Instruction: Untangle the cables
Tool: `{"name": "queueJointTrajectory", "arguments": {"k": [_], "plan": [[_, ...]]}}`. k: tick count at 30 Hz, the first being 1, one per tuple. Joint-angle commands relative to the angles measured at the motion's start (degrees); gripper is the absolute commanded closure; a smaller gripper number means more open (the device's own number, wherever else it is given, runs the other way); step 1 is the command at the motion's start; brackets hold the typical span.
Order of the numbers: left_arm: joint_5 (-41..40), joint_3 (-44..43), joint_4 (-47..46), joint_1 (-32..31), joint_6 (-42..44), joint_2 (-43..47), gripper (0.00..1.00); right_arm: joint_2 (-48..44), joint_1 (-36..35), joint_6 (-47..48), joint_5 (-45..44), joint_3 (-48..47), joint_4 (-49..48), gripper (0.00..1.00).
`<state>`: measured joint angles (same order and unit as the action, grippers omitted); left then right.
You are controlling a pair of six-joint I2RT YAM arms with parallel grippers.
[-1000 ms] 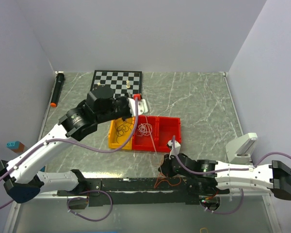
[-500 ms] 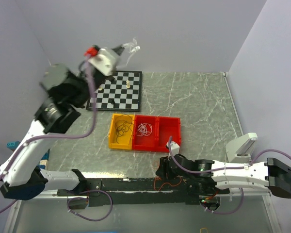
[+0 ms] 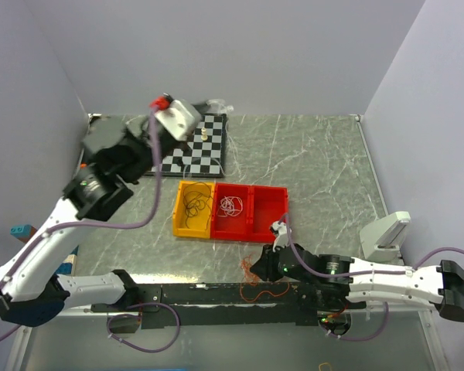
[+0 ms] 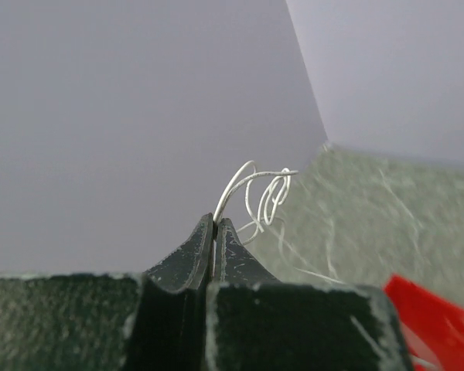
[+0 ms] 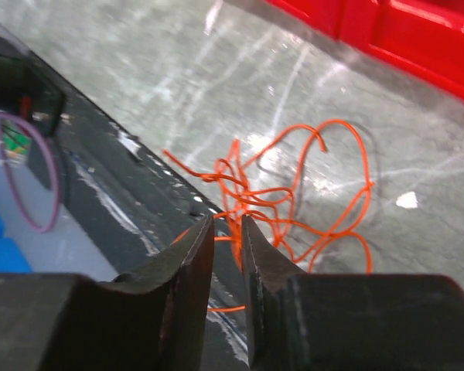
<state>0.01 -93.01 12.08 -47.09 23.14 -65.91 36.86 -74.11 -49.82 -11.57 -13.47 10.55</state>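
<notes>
Separating strands, your left gripper (image 4: 214, 221) pinched the white cable (image 4: 264, 175) aloft; your right gripper (image 5: 226, 222) stood slightly parted over the orange cable (image 5: 243, 197); next, it likely needed to close on one strand.

Soft even light, blurred near foregrounds

Probably a lab test cell — plain lilac walls (image 3: 216, 54), marbled tabletop (image 3: 317, 162)
</notes>
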Motion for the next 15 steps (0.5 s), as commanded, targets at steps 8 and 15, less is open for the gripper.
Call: {"name": "queueJointTrajectory", "arguments": {"k": [8, 15], "plan": [[4.2, 15.1, -1.1, -0.4, -3.0, -0.4, 0.99, -2.5, -0.3, 1.0, -1.0, 0.5, -1.0, 0.8], [5.4, 20.9, -3.4, -0.4, -3.0, -3.3, 0.99, -3.6, -0.3, 0.9, -1.7, 1.1, -0.4, 0.82]]}}
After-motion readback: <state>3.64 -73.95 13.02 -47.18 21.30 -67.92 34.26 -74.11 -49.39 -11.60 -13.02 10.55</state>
